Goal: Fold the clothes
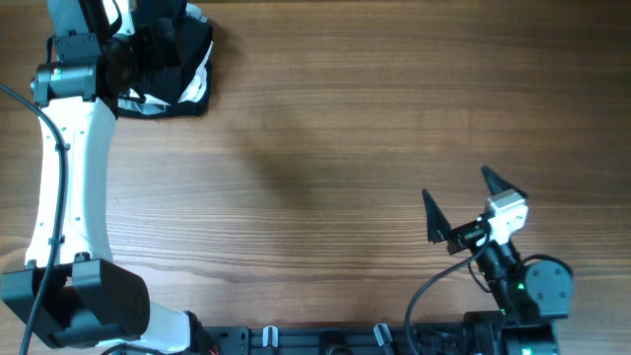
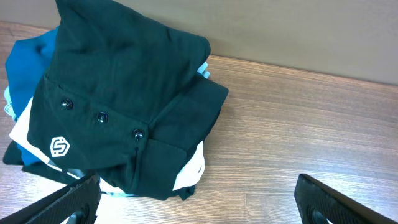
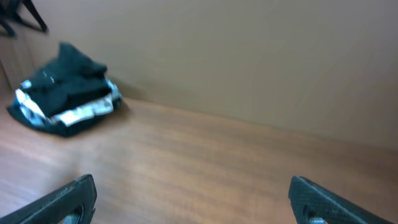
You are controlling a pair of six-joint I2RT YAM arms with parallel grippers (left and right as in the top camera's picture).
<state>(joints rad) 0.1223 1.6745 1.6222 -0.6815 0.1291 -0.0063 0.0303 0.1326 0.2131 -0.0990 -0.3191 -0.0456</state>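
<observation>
Overhead: black garment (image 1: pixel 189 44) lying bunched on top of pile, my left arm reaching over pile. Left wrist view: garment draping over blue clothing (image 2: pixel 28 56) and white garment (image 2: pixel 189 171), buttons (image 2: pixel 101 116) and white logo (image 2: pixel 60 147) facing up. It is sitting crumpled, so I am judging it needs lifting off pile onto bare table (image 1: pixel 345 118) beside pile before any fold. My left gripper (image 2: pixel 196 200) hovering at pile's near edge, fingers spread wide, gripping nothing. My right gripper (image 1: pixel 468 202) moving well apart from pile, also gaping, empty.
</observation>
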